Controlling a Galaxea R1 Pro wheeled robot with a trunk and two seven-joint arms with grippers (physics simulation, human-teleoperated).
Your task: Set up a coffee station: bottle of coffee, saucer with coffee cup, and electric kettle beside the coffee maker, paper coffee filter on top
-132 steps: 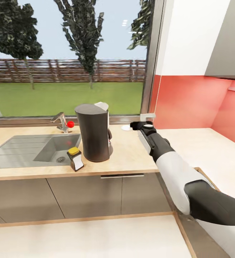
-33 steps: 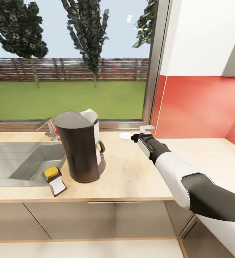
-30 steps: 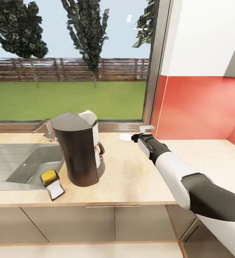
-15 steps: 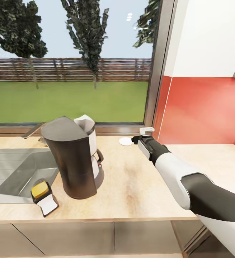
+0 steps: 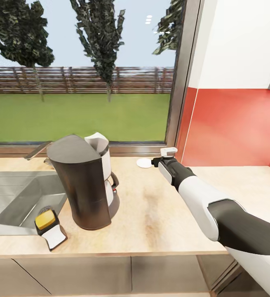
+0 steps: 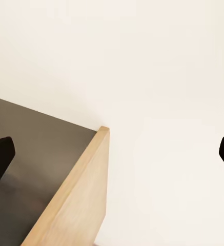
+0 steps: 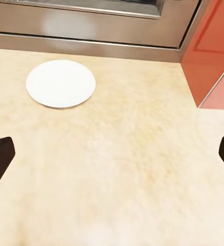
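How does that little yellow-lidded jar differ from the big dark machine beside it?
The bottle of coffee is far shorter than the coffee maker, barely reaching its lower part. The bottle stands upright at the sink's edge, and the coffee maker stands upright too. The bottle has a yellow lid and white label; the coffee maker is dark grey with a white paper coffee filter on top. Both rest on the kitchen countertop.

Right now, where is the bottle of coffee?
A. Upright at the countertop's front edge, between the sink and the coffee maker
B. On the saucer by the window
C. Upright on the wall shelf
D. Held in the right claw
A: the bottle of coffee stands upright near the countertop edge beside the coffee maker, yellow lid on top.
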